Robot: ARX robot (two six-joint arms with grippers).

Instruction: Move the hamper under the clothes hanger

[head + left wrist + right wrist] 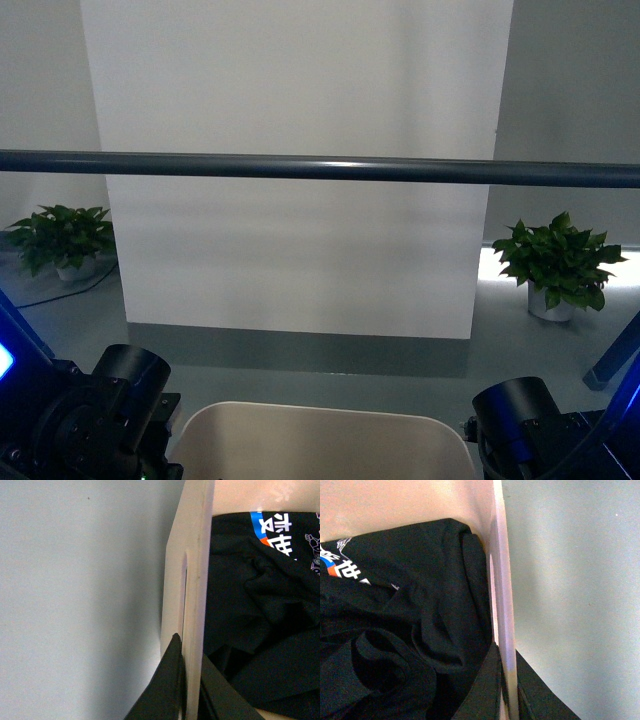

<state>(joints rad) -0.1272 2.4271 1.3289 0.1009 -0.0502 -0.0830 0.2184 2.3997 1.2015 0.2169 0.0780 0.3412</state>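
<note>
The hamper (320, 440) is plain beige. The rail of the clothes hanger (320, 168) is dark grey with a pale shine. The shirt (250, 630) inside the hamper is black, with a print in blue, orange and white. The plants (555, 262) are green, in white pots (548, 303). The floor (530, 345) is grey-blue.

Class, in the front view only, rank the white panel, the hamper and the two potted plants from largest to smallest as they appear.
1. white panel.
2. hamper, only partly in view.
3. right plant.
4. left plant, slightly smaller-looking; the plants are close, so that order is unsure.
</note>
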